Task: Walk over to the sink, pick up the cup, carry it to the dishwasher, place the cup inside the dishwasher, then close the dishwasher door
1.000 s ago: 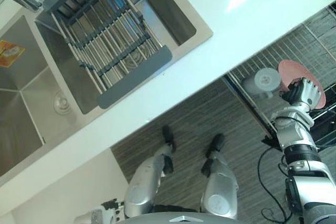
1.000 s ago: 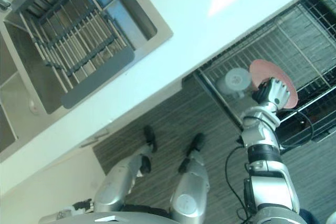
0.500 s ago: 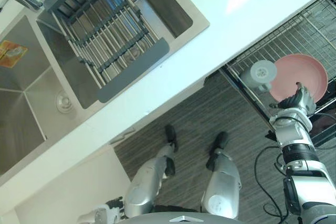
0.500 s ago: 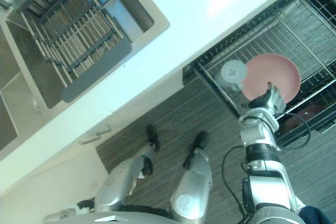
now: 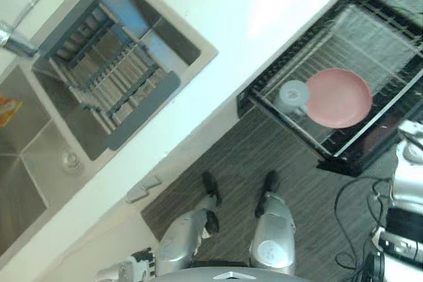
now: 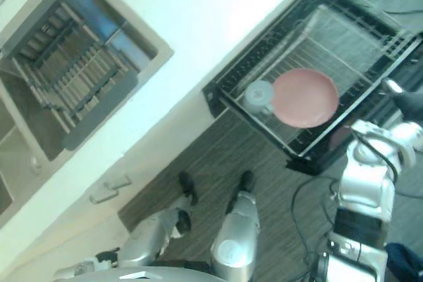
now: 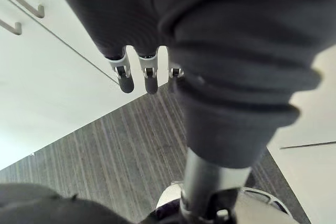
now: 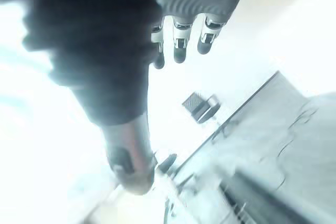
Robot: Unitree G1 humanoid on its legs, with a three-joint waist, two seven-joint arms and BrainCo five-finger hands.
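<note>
Right hand (image 8: 178,40) empty, fingers loosely straight, at far right beside pulled-out dishwasher rack (image 5: 370,31). Left hand (image 7: 137,74) relaxed, idle, near left. Pink plate (image 5: 338,97) in rack; cup (image 5: 291,95) just left of plate. Cup looks light, rigid, smooth, probably slippery; best gripped round wall. Dishwasher door hard to make out; cup handle unclear.
</note>
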